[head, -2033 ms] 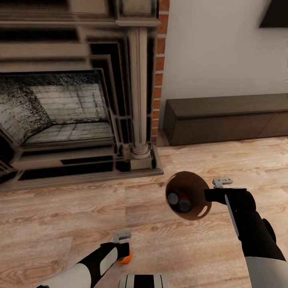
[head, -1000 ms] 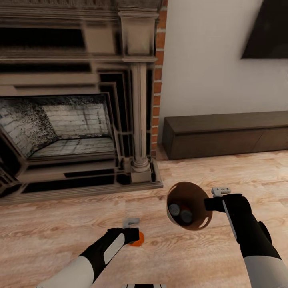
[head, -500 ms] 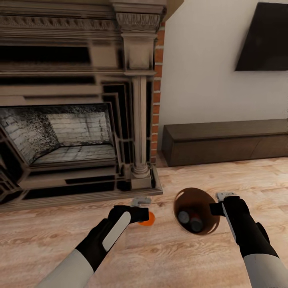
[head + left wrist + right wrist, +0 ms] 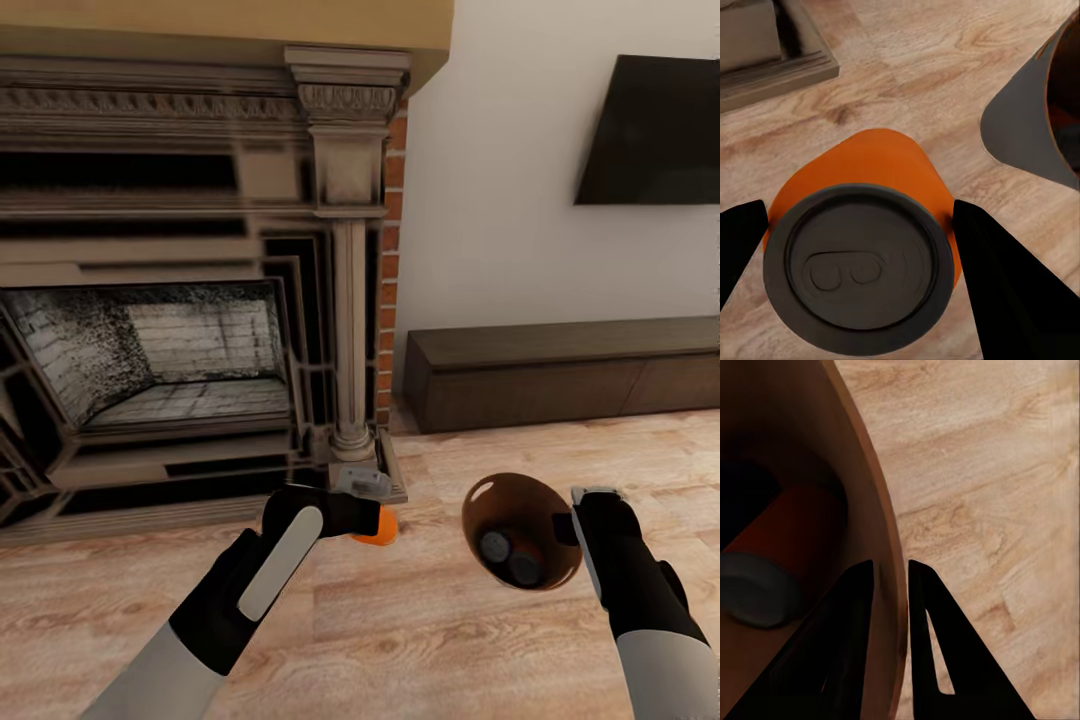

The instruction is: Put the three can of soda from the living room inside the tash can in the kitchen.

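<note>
here we are gripping an orange soda can (image 4: 862, 255) in our left tool (image 4: 372, 503), while our right tool (image 4: 891, 577) is pinching the bin's rim (image 4: 881, 540), two cans (image 4: 510, 556) inside.

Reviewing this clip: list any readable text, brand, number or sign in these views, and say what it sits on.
None can be read.
The held soda can: plain orange side, grey top with an embossed tab shape, no lettering.
The trash can: plain wall, no label.
The two cans inside: no print visible.
The TV: black screen, no logo visible.
</note>
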### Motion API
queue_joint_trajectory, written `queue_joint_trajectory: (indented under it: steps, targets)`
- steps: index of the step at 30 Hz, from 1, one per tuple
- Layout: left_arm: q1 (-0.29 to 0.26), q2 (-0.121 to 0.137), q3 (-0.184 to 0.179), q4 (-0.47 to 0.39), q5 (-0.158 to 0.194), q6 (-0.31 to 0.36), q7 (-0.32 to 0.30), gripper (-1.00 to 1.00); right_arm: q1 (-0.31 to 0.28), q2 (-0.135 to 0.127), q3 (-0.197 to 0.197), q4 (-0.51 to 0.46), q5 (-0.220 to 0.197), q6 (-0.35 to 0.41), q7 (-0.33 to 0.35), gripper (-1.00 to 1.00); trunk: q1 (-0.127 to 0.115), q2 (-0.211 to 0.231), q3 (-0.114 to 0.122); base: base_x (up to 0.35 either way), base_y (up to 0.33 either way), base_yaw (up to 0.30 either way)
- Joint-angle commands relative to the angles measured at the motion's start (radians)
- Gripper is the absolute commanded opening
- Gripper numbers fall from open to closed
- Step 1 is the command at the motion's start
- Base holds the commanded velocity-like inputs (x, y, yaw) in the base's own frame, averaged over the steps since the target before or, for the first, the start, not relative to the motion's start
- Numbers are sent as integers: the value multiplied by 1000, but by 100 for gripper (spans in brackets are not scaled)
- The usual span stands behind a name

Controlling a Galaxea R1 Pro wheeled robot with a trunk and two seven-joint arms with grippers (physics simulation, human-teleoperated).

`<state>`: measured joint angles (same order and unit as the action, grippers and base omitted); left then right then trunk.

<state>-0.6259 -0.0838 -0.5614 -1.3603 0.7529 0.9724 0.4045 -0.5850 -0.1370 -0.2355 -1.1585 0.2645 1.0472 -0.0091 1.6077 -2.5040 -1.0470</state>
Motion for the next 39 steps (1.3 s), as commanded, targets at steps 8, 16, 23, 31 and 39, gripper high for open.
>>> queue_joint_trajectory:
  steps: [8,16,23,31,39]
  targets:
    - [1,2,0,-110,7,75,18,-100,-17,6,4,110,-30,-36,-33,-100,-4,2,31,0,0,0]
    - [21,2,-2,-164,11,75,19,-100,-46,41,18,226,-32,-97,-142,-100,-7,4,62,0,0,0]
    - [35,2,-4,-179,12,75,19,-100,-59,53,29,288,-30,-147,-188,-100,-31,46,85,0,0,0]
    - [52,3,-6,-199,13,75,19,-100,-64,67,36,325,-30,-169,-234,-100,-61,102,110,0,0,0]
    - [54,3,-5,-207,13,75,19,-100,-65,68,51,344,-30,-189,-237,-100,-92,158,135,0,0,0]
